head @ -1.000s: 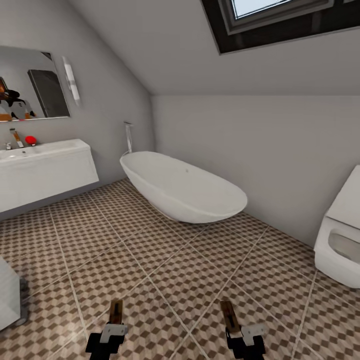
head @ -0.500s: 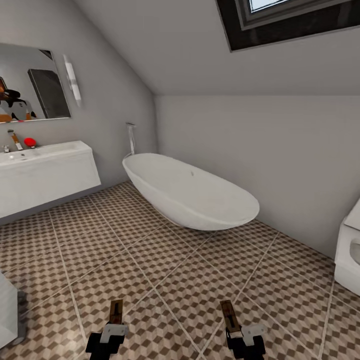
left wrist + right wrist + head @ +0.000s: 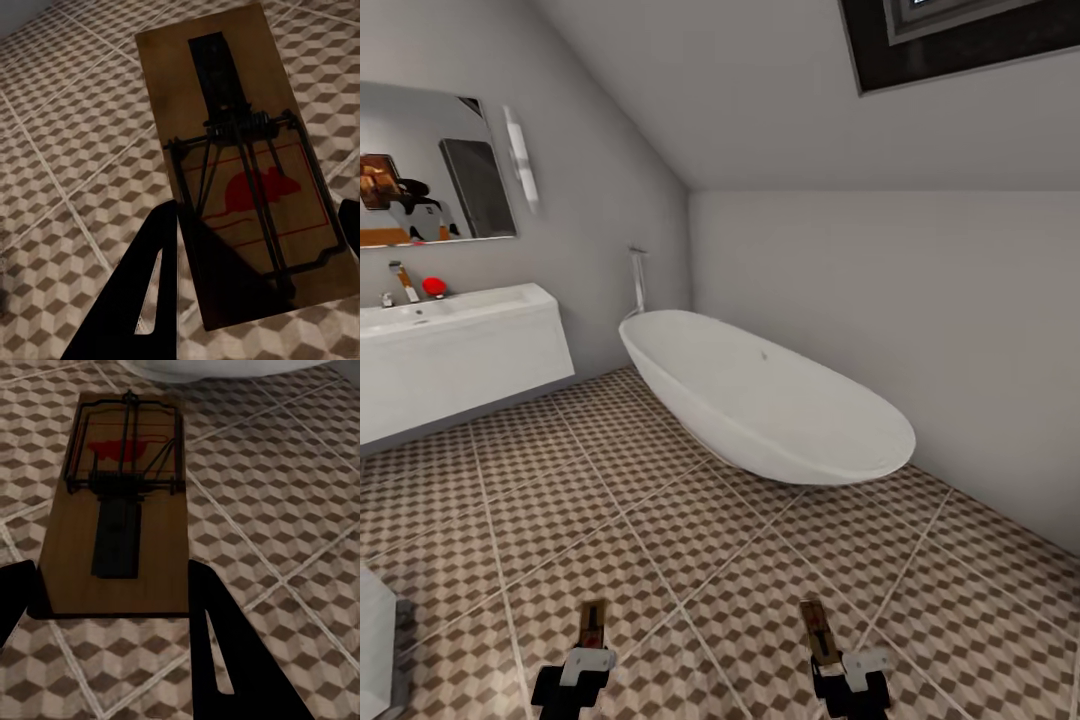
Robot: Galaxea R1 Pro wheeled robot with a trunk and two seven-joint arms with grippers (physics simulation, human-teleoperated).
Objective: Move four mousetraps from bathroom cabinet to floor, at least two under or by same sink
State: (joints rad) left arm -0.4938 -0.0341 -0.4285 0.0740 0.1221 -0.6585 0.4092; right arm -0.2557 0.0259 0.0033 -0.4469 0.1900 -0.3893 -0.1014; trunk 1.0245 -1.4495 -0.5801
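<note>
**Two traps carried over bathroom tiles**

Left trap [image 3: 240, 165]: flat tan wooden board, dark wire spring and bar across the middle, dark strip toward one end, red mouse print inside a red outline. It is pinched at one end by the left gripper [image 3: 573, 672]; one black finger [image 3: 142, 292] is seen against the board edge, the other at the frame border. In the head view it [image 3: 592, 625] sticks out forward from the gripper, above the floor.

Right trap [image 3: 120, 510]: same build, board with dark wire frame, black strip, red mouse mark at the far end. It is clamped by the right gripper [image 3: 848, 676], black fingers [image 3: 217, 652] pressed on both sides of the near end. In the head view it [image 3: 818, 630] points forward over the floor.

Floor [image 3: 690, 530]: large square tiles, pale grout lines, brown/beige/white cube print.

Sink [image 3: 460, 350]: wide white rectangular wall-hung unit at left, smooth front, chrome tap [image 3: 400, 285] and a small red object [image 3: 434, 287] on top, mirror [image 3: 430, 165] above. It stands well apart from both traps.

Bathtub [image 3: 760, 400]: white oval freestanding tub ahead against the grey walls, chrome floor tap [image 3: 637, 280] behind its end. Dark skylight frame [image 3: 960, 35] is set in the sloped ceiling. A white unit's edge [image 3: 375, 640] is seen at the lower left.
</note>
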